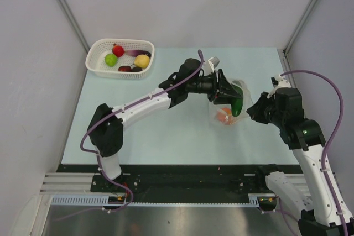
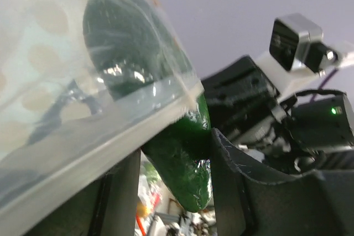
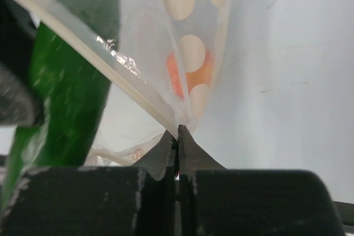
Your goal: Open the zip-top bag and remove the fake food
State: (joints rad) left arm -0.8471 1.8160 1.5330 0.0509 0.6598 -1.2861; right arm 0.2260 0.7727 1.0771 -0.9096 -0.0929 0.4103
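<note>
The clear zip-top bag (image 1: 217, 115) hangs between both grippers above the middle of the table. My left gripper (image 1: 228, 99) reaches into its mouth and is shut on a dark green piece of fake food (image 2: 185, 164), which sticks half out past the zip strip (image 2: 83, 158). From the right, my right gripper (image 3: 178, 132) is shut on the bag's edge (image 3: 166, 115), jaws pressed together. An orange piece of fake food (image 3: 188, 75) lies inside the bag, behind its pale dots. The dark green piece (image 3: 61, 98) also shows at the left of the right wrist view.
A white mesh basket (image 1: 94, 68) stands at the table's far left corner, holding red (image 1: 118, 51), lime green (image 1: 111, 59), yellow (image 1: 142, 61) and dark purple (image 1: 125, 68) toy food. Grey walls close in the table on the left, back and right.
</note>
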